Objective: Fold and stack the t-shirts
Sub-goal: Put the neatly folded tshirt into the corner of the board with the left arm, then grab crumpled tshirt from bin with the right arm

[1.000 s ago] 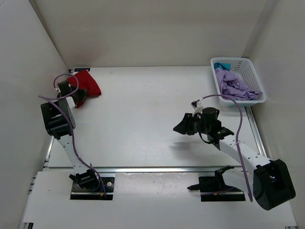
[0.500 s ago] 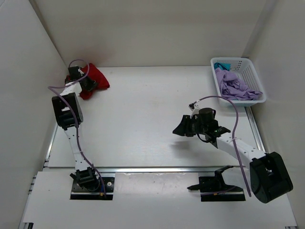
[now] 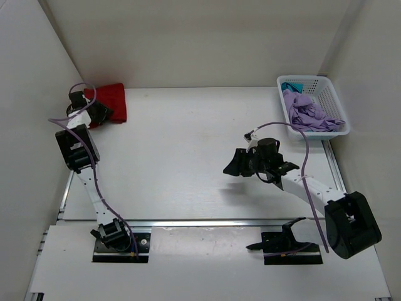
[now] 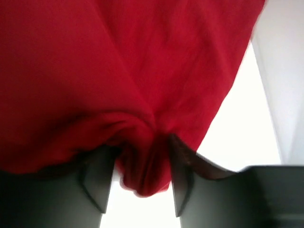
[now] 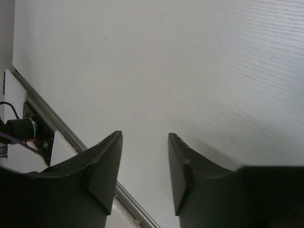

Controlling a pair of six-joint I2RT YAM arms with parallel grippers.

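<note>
The dark red t-shirt (image 3: 111,100) lies in a folded heap at the far left corner of the table. My left gripper (image 3: 95,113) is at its near edge. In the left wrist view its jaws (image 4: 142,164) stand apart, and a bunched fold of the red t-shirt (image 4: 123,61) still hangs between the fingers. My right gripper (image 3: 235,167) hovers over bare table right of centre, open with nothing between its fingers (image 5: 145,142). The lavender t-shirt (image 3: 310,114) is crumpled in the basket, and a bit of the teal t-shirt (image 3: 291,86) shows behind it.
A white lattice basket (image 3: 329,94) stands at the far right corner against the right wall. White walls close off the left, back and right sides. A metal rail (image 3: 207,221) runs along the table's near edge, in front of the arm bases.
The left arm shifted slightly at the far left corner with the red t-shirt, which now lies flatter and further left. Its jaws have parted. The right gripper drifted slightly left and widened a little.
</note>
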